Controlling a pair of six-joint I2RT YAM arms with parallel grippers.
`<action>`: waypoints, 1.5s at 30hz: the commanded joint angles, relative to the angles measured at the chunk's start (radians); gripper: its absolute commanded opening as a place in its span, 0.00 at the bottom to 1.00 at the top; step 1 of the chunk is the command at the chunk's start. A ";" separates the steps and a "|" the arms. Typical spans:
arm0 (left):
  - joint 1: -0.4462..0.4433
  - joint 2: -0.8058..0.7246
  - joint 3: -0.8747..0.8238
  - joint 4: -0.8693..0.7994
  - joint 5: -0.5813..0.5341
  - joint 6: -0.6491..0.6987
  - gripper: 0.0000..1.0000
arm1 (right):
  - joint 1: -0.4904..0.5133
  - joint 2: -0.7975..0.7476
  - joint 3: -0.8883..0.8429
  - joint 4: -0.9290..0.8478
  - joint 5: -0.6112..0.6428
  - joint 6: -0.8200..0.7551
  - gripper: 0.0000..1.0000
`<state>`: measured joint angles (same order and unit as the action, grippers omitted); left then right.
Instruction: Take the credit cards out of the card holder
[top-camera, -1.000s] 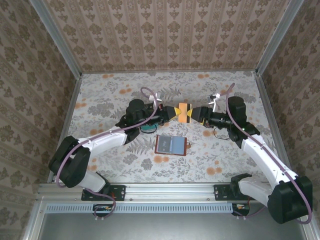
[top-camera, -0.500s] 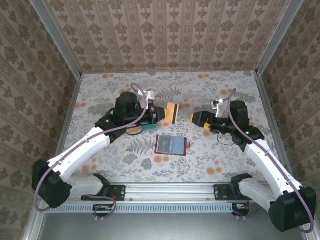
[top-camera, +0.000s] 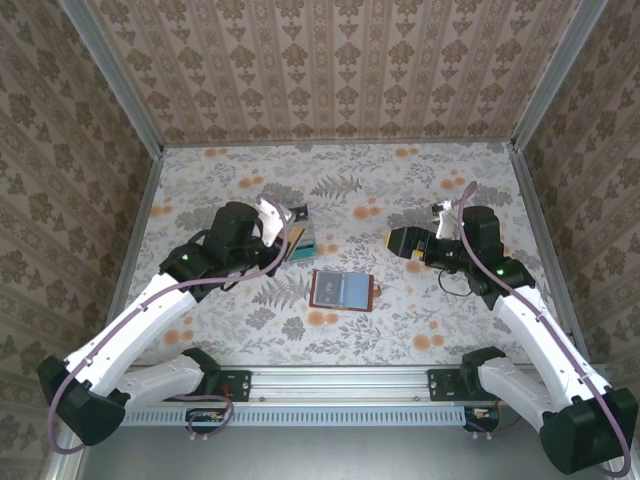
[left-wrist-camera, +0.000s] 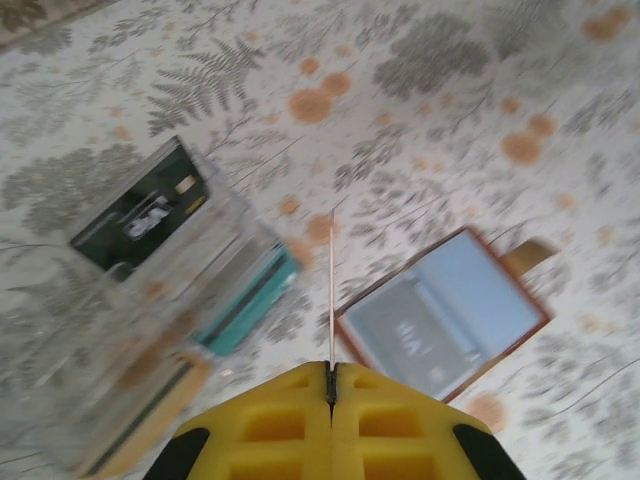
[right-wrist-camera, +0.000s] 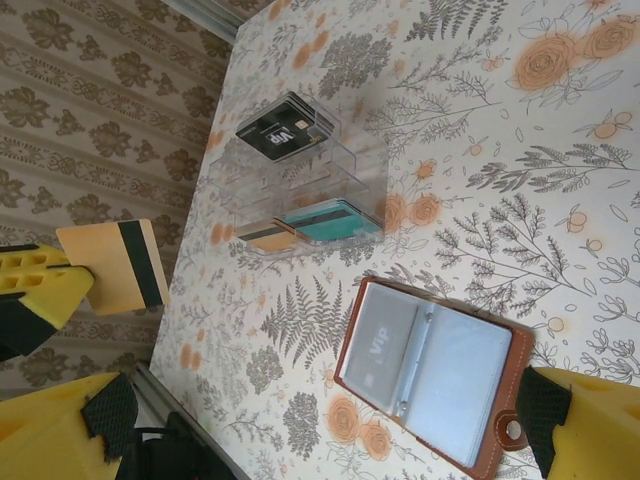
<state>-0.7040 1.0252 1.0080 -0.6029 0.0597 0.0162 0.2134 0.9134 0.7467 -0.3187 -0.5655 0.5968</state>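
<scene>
Card holder (top-camera: 342, 290) lies open, flat on the floral table (top-camera: 450, 180), between the arms. Left gripper (left-wrist-camera: 331, 375) pinches a tan card (right-wrist-camera: 110, 265) near the clear card rack (right-wrist-camera: 300, 180). Right gripper (top-camera: 398, 241) spread wide, empty.

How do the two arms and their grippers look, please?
The left arm and right arm have white links and black joints, each with a mauve cable along it. The left gripper and right gripper have yellow fingers; the left's show square recesses.

Beige damask-patterned walls (top-camera: 330, 60); floral-print tabletop (top-camera: 440, 320); aluminium corner posts (top-camera: 112, 75); soft, even light.
</scene>
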 joint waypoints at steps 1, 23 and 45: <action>0.006 0.010 0.002 -0.125 -0.116 0.264 0.00 | 0.018 -0.009 -0.006 0.008 0.031 -0.029 1.00; 0.114 0.173 -0.161 -0.015 -0.148 0.916 0.00 | 0.064 0.030 -0.015 0.027 0.066 -0.055 1.00; 0.220 0.321 -0.179 0.159 -0.109 0.907 0.00 | 0.070 0.065 -0.010 0.033 0.059 -0.059 1.00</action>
<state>-0.4953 1.3327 0.8394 -0.4660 -0.0711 0.9131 0.2760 0.9718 0.7444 -0.3103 -0.5068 0.5518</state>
